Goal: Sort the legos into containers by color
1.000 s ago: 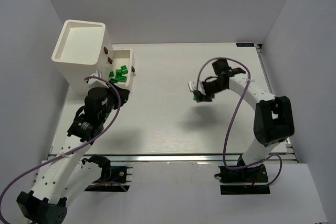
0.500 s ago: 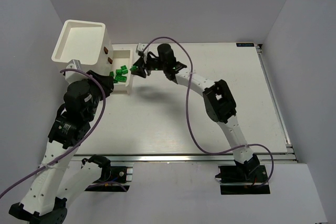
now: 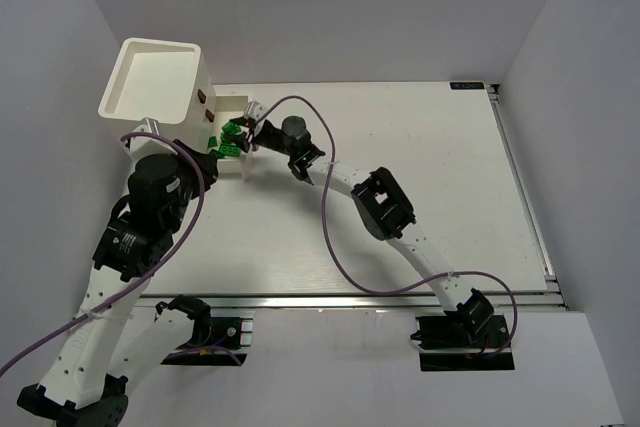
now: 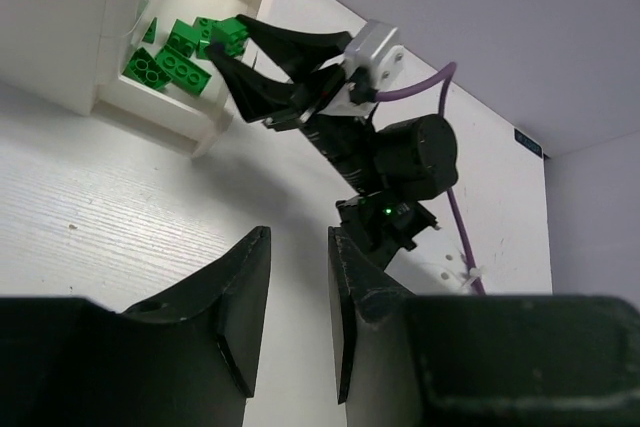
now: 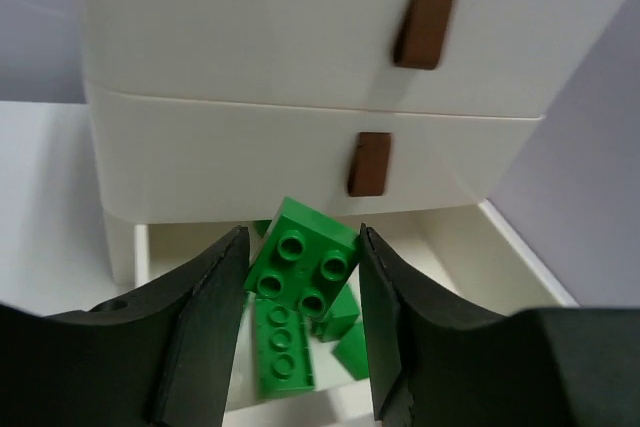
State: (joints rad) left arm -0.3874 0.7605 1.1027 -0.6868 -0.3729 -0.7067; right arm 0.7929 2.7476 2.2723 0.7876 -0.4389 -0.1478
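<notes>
Dark green two-by-two studded plastic brick (image 5: 303, 272): I'm pinching it between the black fingers of my right hand (image 5: 300, 239). It's hanging just above the low white plastic tray (image 4: 150, 117), not yet dropped. Below it, a small pile of dark green bricks (image 4: 165, 62) is lying in that tray, one of them a longer piece.

Judging progress: the greens are looking mostly sorted, and this one is about to join them. Every brick I'm seeing is dark green and either in the tray or in my grip. I'm not spotting any purple or yellow-green ones. I can't tell what's sitting inside the tall white square bin (image 3: 158, 43), so I'm not calling the other colours done.

Materials: the bricks are glossy hard plastic with sharp corners and round studs. Tray and bin are smooth matte white plastic with straight walls. Small brown rectangular tabs (image 5: 424, 35) are sticking out of the bin's side.

My left hand (image 4: 298, 237) is hovering high over the pale wood-grain tabletop (image 3: 400, 147) near the tray, fingers parted by a narrow gap, gripping nothing.
</notes>
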